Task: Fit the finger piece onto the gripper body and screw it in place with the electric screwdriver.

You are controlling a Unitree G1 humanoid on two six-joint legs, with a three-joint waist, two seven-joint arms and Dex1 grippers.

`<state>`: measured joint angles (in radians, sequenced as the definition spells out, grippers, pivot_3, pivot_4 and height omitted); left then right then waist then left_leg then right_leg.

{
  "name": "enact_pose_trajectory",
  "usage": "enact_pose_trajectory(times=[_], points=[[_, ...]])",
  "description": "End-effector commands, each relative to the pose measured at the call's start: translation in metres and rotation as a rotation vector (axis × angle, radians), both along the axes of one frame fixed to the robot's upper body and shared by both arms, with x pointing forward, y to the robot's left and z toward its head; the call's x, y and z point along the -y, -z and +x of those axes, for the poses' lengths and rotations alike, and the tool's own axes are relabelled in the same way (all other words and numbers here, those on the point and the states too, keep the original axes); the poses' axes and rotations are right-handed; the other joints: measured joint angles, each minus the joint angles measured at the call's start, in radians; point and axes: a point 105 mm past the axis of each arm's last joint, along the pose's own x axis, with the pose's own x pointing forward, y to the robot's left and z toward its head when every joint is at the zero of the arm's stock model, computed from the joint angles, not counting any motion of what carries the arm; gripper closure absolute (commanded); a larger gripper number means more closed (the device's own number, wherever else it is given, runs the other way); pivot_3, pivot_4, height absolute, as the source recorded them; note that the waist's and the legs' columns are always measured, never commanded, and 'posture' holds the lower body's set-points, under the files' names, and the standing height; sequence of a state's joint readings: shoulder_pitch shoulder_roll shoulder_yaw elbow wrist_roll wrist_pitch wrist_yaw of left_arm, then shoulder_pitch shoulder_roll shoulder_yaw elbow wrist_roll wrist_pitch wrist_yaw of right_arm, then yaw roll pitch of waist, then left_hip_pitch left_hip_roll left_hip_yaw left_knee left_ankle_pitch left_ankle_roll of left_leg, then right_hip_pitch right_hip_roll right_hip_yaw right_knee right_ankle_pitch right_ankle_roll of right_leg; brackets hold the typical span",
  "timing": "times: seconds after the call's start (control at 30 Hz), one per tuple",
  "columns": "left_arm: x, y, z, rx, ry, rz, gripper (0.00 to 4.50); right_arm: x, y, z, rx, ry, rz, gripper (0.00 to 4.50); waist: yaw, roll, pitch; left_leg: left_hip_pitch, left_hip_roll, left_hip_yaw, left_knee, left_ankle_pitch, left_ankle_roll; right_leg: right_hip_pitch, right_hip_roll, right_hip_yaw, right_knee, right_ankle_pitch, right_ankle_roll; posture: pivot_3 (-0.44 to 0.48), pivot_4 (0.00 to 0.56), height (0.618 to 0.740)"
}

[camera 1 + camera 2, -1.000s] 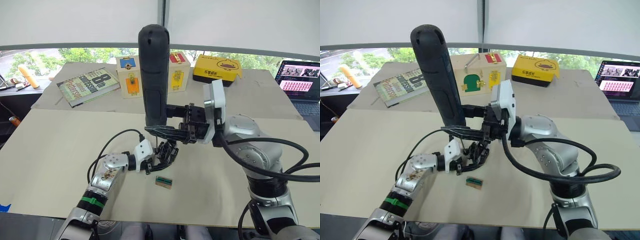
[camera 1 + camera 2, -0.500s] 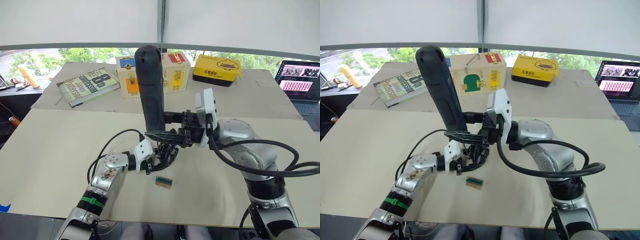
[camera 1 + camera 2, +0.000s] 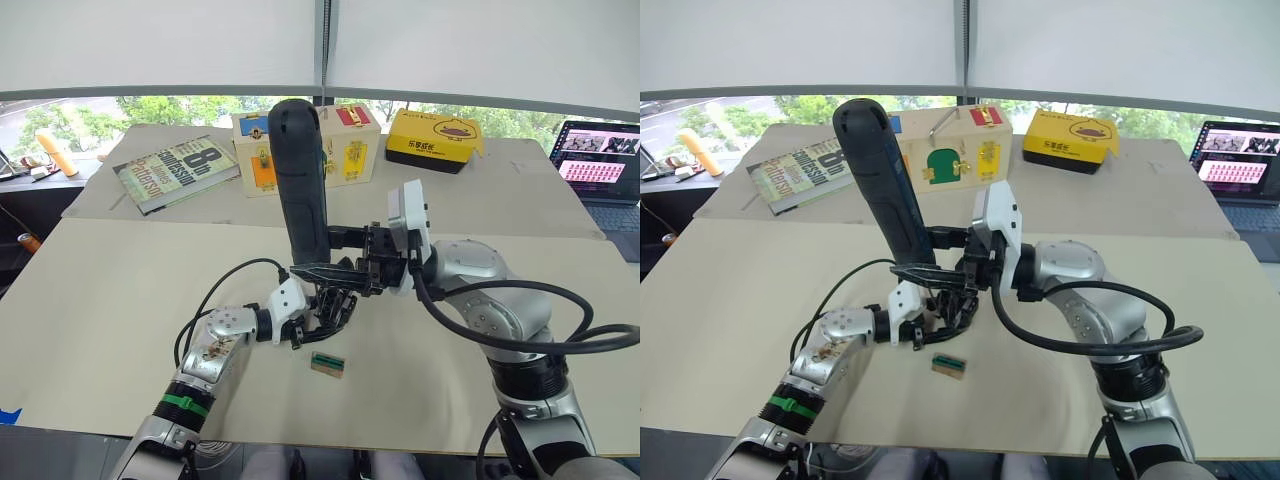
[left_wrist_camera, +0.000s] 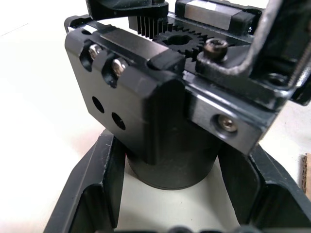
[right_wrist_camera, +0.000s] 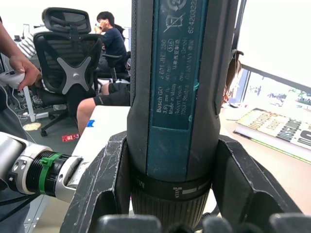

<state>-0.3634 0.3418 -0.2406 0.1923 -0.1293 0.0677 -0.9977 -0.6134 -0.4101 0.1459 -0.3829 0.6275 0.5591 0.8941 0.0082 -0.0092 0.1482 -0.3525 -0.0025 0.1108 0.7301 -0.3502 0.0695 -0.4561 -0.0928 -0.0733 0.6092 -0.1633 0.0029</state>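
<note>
Gripper body (image 4: 155,121), a small black mechanical block with a round base and a toothed gear on top, stands on the beige table (image 3: 100,300) with its base clamped between the two black fingers of the left gripper (image 3: 305,328). The right gripper (image 3: 345,272) is closed around the thick black cylindrical electric screwdriver (image 3: 303,180), holding it nearly upright directly above the block. A small green-and-tan rectangular block (image 3: 327,363) lies on the table near them.

The thick black cylindrical electric screwdriver (image 3: 303,180) stands nearly upright, tip down on the small black geared gripper body (image 3: 335,305), mid-table toward its near edge.
</note>
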Motion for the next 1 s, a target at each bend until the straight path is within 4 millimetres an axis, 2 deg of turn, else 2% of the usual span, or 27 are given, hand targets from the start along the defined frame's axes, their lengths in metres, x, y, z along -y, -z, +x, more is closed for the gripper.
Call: enact_pose_trajectory(times=[0.03, 1.0], points=[[-0.0036, 0.0210, -0.0049, -0.088, -0.009, 0.045, 2.22, 0.0005, -0.0151, -0.0069, 0.078, -0.016, 0.046, 2.59, 0.000, 0.000, 0.000, 0.000, 0.000, 0.000, 0.000, 0.000, 0.000, 0.000, 0.000, 0.000, 0.000, 0.000, 0.000, 0.000, 0.150, 0.740], [-0.0048, 0.0243, -0.0076, -0.098, -0.005, 0.046, 2.22, -0.0001, -0.0181, -0.0052, 0.111, -0.020, 0.029, 2.59, -0.001, 0.000, 0.000, 0.000, 0.000, 0.000, 0.000, 0.000, 0.000, 0.000, 0.000, 0.000, 0.000, 0.000, 0.000, 0.000, 0.150, 0.740]])
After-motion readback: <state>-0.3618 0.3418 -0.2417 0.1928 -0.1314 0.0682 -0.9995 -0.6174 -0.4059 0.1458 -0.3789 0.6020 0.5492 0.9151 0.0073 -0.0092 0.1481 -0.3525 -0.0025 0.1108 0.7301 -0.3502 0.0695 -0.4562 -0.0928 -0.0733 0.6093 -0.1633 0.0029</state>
